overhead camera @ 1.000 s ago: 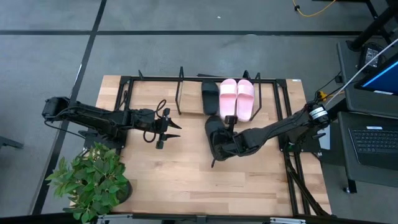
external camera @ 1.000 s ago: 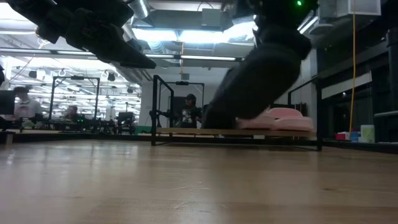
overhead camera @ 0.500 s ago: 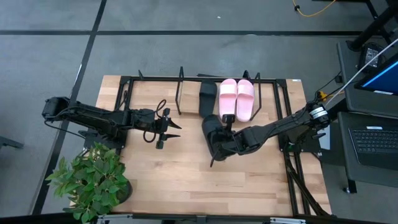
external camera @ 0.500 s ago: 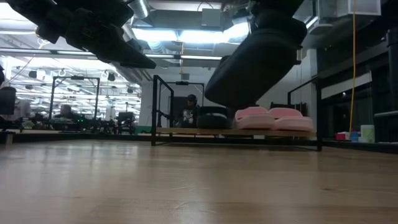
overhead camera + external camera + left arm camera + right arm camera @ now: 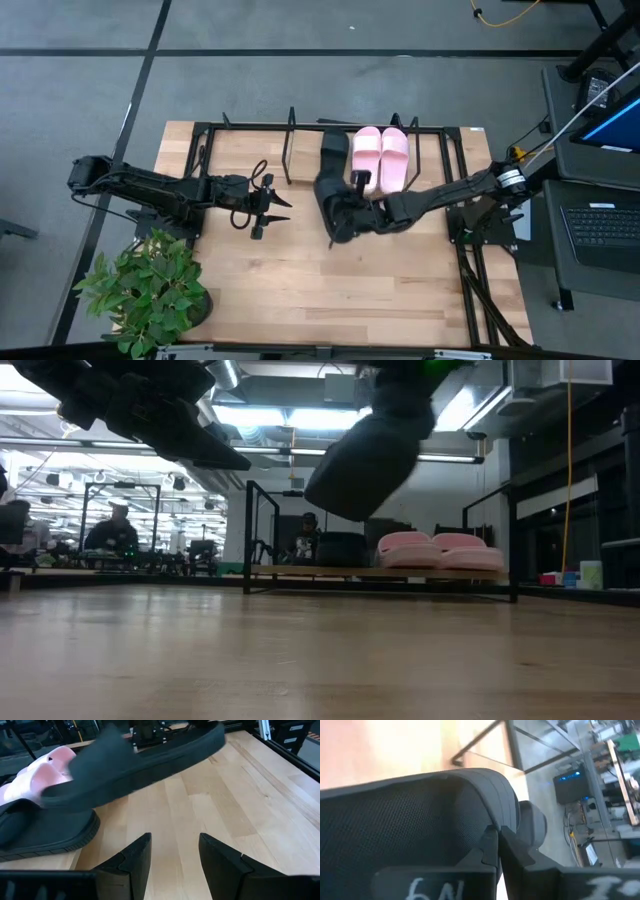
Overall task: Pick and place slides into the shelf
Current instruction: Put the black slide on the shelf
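**Operator:** I'm mid-carry with the last one. My right hand (image 5: 362, 207) is pinched shut on the wide strap of the second black foam slide sandal (image 5: 333, 205), which hangs clear of the light wooden surface (image 5: 300, 280), just short of the tilted wooden shelf in its thin black wire frame (image 5: 300, 150).

**Colleague:** What's already on the shelf?

**Operator:** Two pale pink foam slide sandals (image 5: 380, 157) side by side, and the first black foam slide sandal (image 5: 332, 148) touching them at their nine o'clock. The carried one sits at six o'clock of that first black one.

**Colleague:** And your left arm?

**Operator:** Waiting well off at nine o'clock of the load, left hand (image 5: 268, 211) partly open and holding nothing.

**Colleague:** What does the next move need?

**Operator:** I'd judge a push toward twelve o'clock over the front rail, then drift to nine o'clock so the slide lands on bare board beside its twin, not on it
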{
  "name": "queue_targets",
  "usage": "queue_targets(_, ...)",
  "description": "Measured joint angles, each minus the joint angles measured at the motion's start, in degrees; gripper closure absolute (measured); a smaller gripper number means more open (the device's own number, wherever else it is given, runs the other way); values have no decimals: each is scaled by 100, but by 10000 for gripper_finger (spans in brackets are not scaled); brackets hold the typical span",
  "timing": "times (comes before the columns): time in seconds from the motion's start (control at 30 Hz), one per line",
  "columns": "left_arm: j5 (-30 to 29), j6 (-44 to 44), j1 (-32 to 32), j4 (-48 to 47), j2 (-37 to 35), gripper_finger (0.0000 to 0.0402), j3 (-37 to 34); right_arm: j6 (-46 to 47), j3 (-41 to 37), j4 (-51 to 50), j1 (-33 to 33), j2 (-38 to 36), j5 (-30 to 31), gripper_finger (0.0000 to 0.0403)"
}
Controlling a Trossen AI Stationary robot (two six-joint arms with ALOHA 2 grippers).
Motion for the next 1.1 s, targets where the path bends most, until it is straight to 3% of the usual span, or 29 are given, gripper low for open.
queue_targets(0.37,0,-7,0,0,0,244,0,-78,0,974,-998,0,-455,397)
queue_targets(0.77,0,-7,0,0,1,244,0,-938,0,2333,-1777,27,-1027,397)
queue_targets(1.1,0,-5,0,-18,0,244,0,-920,290,2208,-2202,348,-1118,397)
